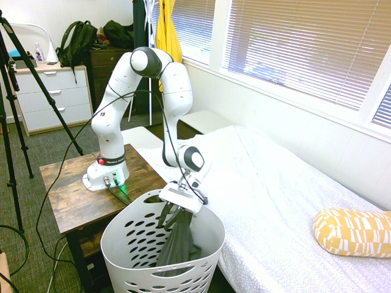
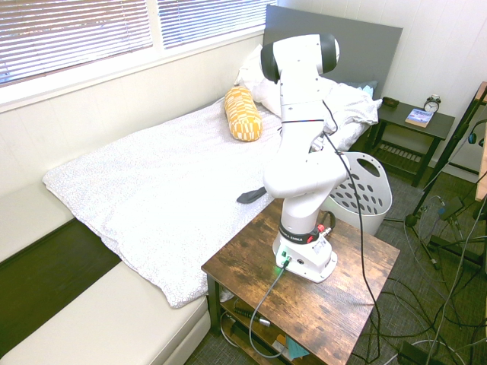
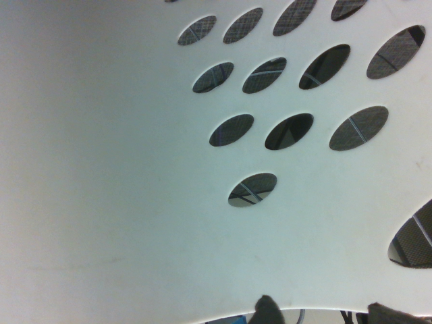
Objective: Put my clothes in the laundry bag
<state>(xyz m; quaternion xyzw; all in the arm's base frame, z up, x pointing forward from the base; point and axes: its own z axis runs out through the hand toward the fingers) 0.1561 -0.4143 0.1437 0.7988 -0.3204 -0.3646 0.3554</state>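
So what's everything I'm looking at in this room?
Garment: one, dark grey, hanging into the basket.
Basket: one, white with oval holes, on the floor between bed and table.
Bed: one, white cover, under the window.
Pillow: one, yellow and white pattern, on the bed.
Table: one, dark wood, bearing the arm.
Dresser: one, white, by the far wall.
Backpack: one, dark green, beside the dresser.
Yellow garment: one, hanging near the window.
Nightstand: one, dark, holding a book and a clock.
Gripper: one, partly open, over the basket.
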